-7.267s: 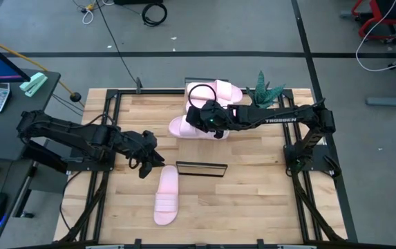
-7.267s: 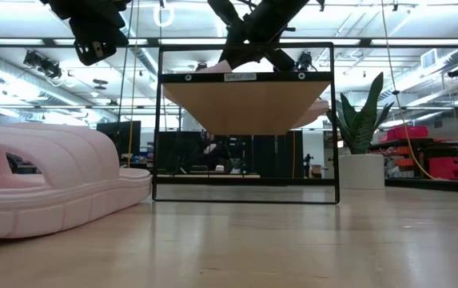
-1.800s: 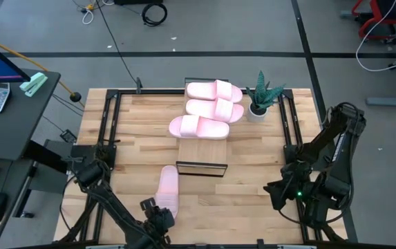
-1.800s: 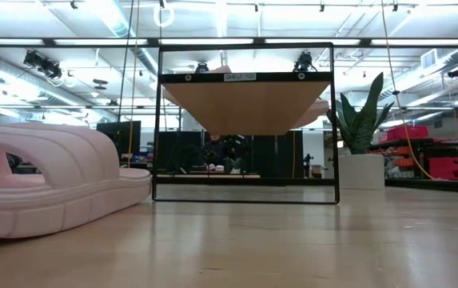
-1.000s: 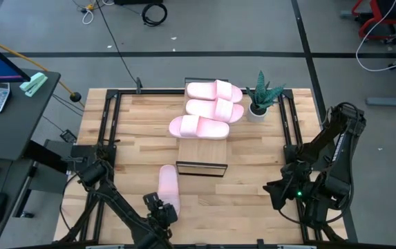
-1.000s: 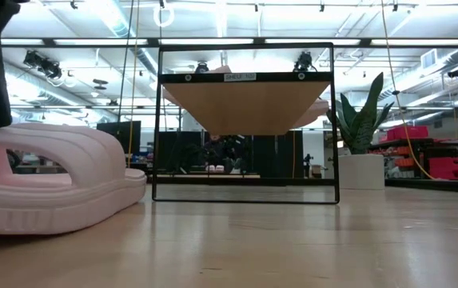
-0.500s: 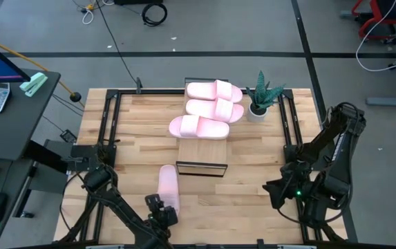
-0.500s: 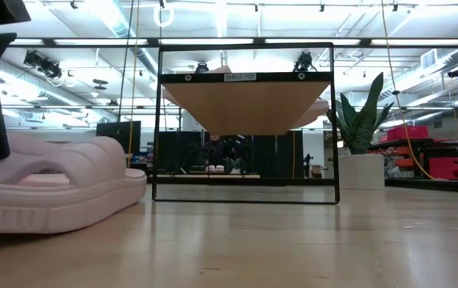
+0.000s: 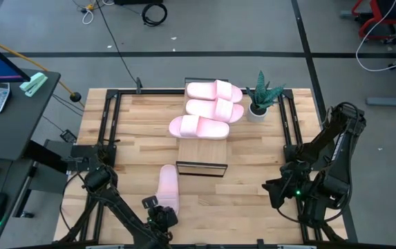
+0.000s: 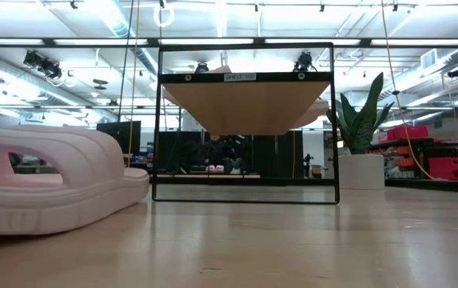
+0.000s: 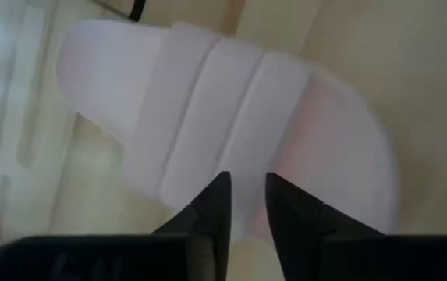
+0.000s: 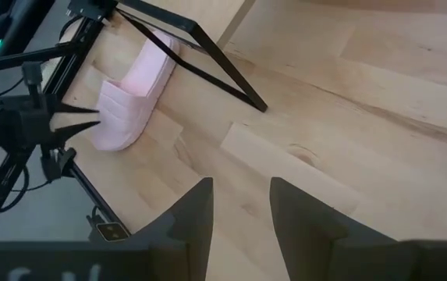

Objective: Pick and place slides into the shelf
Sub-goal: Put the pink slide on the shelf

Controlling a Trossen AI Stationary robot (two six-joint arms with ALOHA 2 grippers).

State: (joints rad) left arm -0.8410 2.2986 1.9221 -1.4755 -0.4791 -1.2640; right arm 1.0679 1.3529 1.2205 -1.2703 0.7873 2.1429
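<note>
Left gripper point(image 9: 157, 213) sits over the lone slide's point(image 9: 168, 185) near end, fingers point(image 11: 211, 209) slightly spread; right gripper point(image 12: 239, 207) waits, spread.

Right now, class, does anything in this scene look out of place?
One slide lies alone on the tabletop in front of the shelf, while three slides sit together on it. The left claw is at the lone slide's near end.

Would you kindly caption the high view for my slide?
Three slides on the shelf; left hand at the fourth slide; right hand parked.
</note>
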